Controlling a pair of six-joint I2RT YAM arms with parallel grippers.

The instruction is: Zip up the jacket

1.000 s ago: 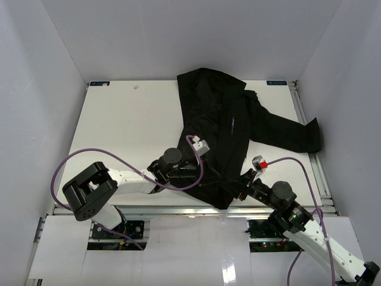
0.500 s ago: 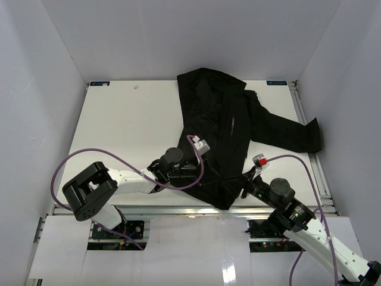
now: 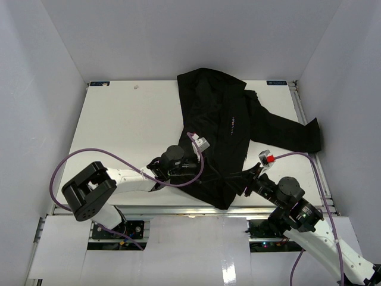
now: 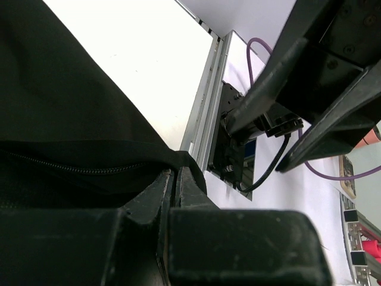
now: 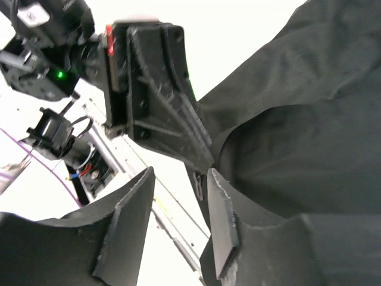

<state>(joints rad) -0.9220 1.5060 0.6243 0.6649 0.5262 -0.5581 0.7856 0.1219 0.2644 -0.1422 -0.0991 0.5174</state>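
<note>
Table (image 3: pixel 131 125): white, walled on three sides, both arms bolted at near edge.
Jacket (image 3: pixel 220 119): black, crumpled, right of centre, running from far edge down to near edge.
Sleeve (image 3: pixel 292 131): thrown out flat toward right edge.
Left gripper (image 4: pixel 176 174): held well above table at near edge, clamped on jacket hem, fabric pinched between closed fingers.
Right gripper (image 5: pixel 180 179): facing left gripper, just beside same hem corner, jaws parted, nothing held; contact with fabric impossible to tell.
Cable (image 3: pixel 71 161): purple, looping off left arm.
Zipper (image 4: pixel 77 168): one row of teeth along fabric fold, just beside left fingers.
</note>
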